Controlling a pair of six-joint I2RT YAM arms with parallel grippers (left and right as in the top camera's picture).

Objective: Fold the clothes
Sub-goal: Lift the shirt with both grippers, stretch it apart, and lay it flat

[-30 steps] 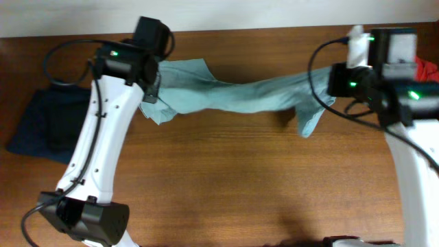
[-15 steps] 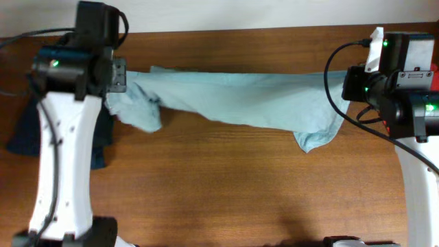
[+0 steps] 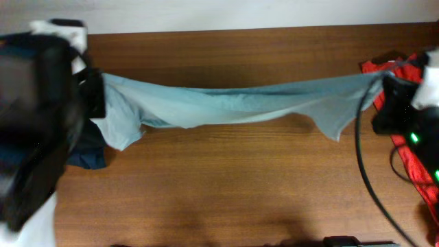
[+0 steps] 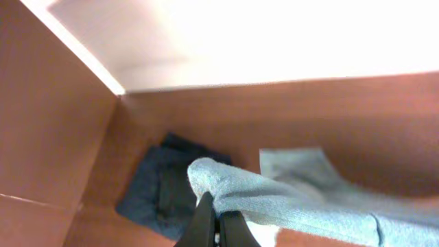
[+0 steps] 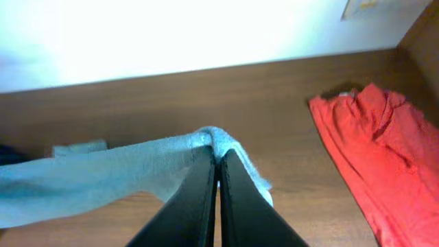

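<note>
Holding the pale blue-green trousers (image 3: pixel 233 106) stretched in the air above the wooden table (image 3: pixel 240 199), long axis running from the table's left end to its right end. Clamped shut on one end with the left gripper (image 4: pixel 216 218) and on the other with the right gripper (image 5: pixel 218 159), neither arm nearer than the other. Probably calls for lowering both ends together onto the table's middle, with that axis held straight.

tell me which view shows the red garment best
The right wrist view: the red garment lies on the table, large and unblocked. Overhead shows only strips of it at the right edge, mostly hidden behind the right arm. The left wrist view does not show it.
</note>
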